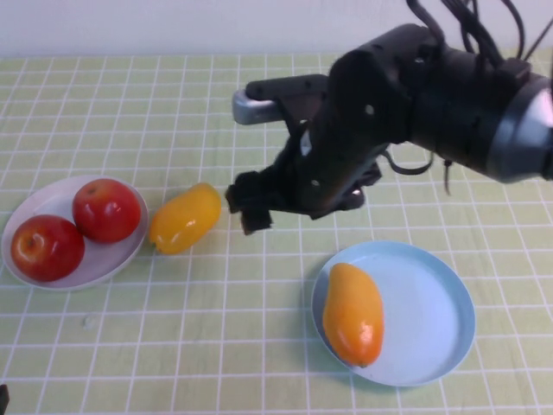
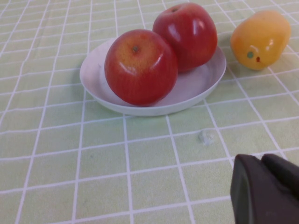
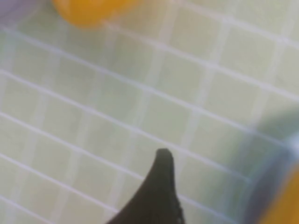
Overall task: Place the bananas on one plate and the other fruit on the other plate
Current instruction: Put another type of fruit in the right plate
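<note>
Left gripper [image 2: 268,186]: mine, pressed together, low at the near left edge.
Blue plate [image 1: 445,324]: one, near right, holding one banana [image 1: 352,313].
White plate [image 1: 52,201]: one, left, holding two apples [image 1: 47,247] [image 1: 107,210].
Second banana [image 1: 184,218]: on the cloth just right of the white plate.
Right gripper [image 1: 244,206]: mine, fingers spread apart, empty, beside that banana.
Surface: green tablecloth [image 1: 173,112] with white grid; pale wall at the far edge.

2 apples [image 1: 76,229] on left plate [image 1: 39,203]; banana [image 1: 352,313] in right plate [image 1: 432,320].
</note>
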